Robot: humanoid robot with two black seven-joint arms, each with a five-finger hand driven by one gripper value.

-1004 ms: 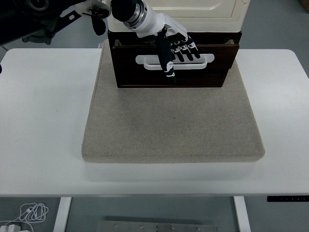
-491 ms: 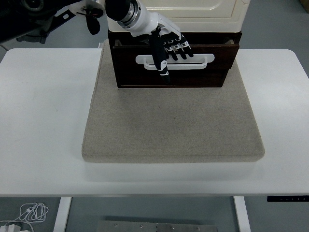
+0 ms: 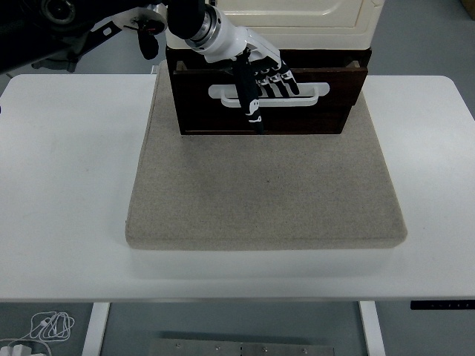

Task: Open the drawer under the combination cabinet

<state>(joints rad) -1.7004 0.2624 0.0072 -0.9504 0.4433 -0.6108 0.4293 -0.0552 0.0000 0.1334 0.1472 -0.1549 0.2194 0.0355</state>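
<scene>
White table [image 3: 67, 185] fills most of the head view. Grey-beige felt mat [image 3: 267, 193] lies on it, centred, reaching back under the cabinet. Cream combination cabinet [image 3: 297, 15] stands on the mat's far edge, only its lower part in view. Directly below the cabinet body, dark brown drawer [image 3: 312, 111] sticks out a little toward the near side of the mat, its top rim showing as a narrow open gap in front of the cabinet face. White bar handle [image 3: 308, 93] runs across the drawer front, roughly mid-height.

Left arm [image 3: 193, 22] comes in from the upper left, past the cabinet's left corner, black with a silver-white wrist. Left hand [image 3: 263, 74] sits on the drawer front, over the middle of the handle. Fingers [image 3: 282, 80] are open and nearly straight, tips just above the bar, close together. Thumb [image 3: 251, 100] points straight down across the handle, tip below the bar against the drawer face.

Small white cable bundle [image 3: 48, 324] on the floor, below the table's near left corner.
</scene>
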